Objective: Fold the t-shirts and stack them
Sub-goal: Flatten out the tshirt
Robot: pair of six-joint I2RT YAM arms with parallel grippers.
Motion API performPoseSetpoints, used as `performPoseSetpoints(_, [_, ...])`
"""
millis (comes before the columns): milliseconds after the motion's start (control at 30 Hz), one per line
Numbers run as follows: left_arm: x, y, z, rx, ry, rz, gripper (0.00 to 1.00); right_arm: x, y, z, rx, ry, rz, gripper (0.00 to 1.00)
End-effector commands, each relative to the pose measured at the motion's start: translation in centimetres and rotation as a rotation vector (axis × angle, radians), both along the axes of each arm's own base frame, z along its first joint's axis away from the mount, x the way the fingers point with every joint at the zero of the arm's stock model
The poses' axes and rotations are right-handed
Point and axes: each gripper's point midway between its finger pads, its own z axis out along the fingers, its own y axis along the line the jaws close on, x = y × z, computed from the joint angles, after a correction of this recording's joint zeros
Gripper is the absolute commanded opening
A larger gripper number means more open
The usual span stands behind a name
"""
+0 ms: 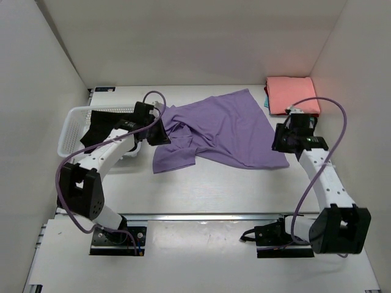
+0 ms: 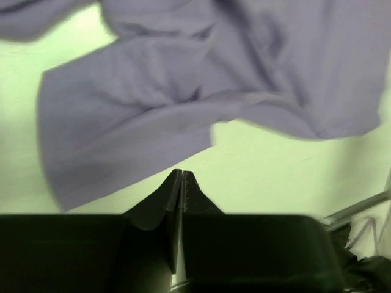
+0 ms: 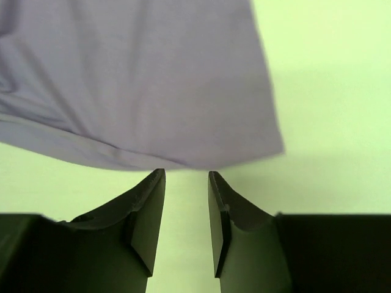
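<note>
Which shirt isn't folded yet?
The lilac-purple shirt, spread out crumpled in the middle; the salmon-pink one lies neatly folded in the far right corner.

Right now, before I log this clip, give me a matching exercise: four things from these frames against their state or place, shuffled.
Things:
1. lilac t-shirt
2. salmon-pink t-shirt
3. left claw
4. right claw

States:
A. open, nothing between the fingers
B. folded, at the far right corner
C. shut, gripping nothing
D. unfolded and rumpled, in the middle

Pairs: 1-D, 2-B, 3-C, 4-A
</note>
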Motion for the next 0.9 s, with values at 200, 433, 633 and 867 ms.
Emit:
performPoseSetpoints(200, [-2.6,4.8,-7.9,0.254,0.157,0.060,0.63,-3.0,-4.0,-3.7,-0.020,0.006,-0.133,0.33])
performPoseSetpoints(433, [-3.5,6.4,-11.2,0.387,0.241,0.084,0.71,-1.9,-6.8,-5.1,-0.010,-0.026,-0.305,0.47])
performPoseSetpoints(633, [-5.1,5.5,-14.3,0.394,0.331,0.064,0.71,-1.2,-8.2,-6.9,0.012,0.018,-0.412,0.53])
performPoseSetpoints(867, [-5.1,4.1,-15.3,0.370,0.367,0.053,0.08,-1.8,-9.4,-9.4,0.029,0.085,-0.501,0.63])
